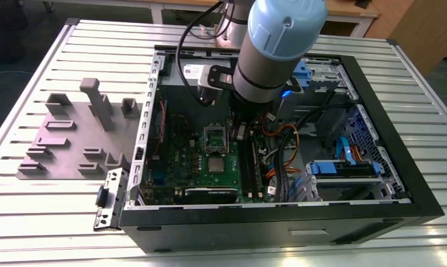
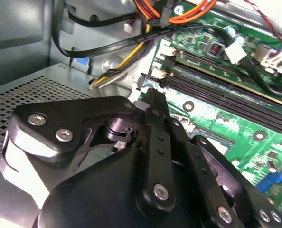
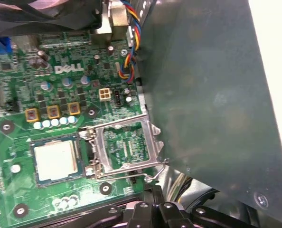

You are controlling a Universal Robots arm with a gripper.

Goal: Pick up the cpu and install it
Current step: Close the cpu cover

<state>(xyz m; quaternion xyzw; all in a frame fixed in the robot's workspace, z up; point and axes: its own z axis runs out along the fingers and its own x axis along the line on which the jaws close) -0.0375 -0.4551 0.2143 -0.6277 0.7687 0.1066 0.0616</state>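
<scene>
Inside the case (image 1: 283, 225), the cpu (image 3: 55, 160) is sitting on the green board (image 3: 65, 95), seemingly unclamped beside the lifted frame (image 3: 124, 147). The gripper (image 2: 149, 97), shut on nothing, is hanging close, so a nudge risks skewing the chip.

In the exterior view the arm (image 1: 272, 50) hides part of the computer case's (image 1: 283, 222) inside. The gripper (image 2: 153, 118) runs off the picture's edge in both wrist views.
</scene>
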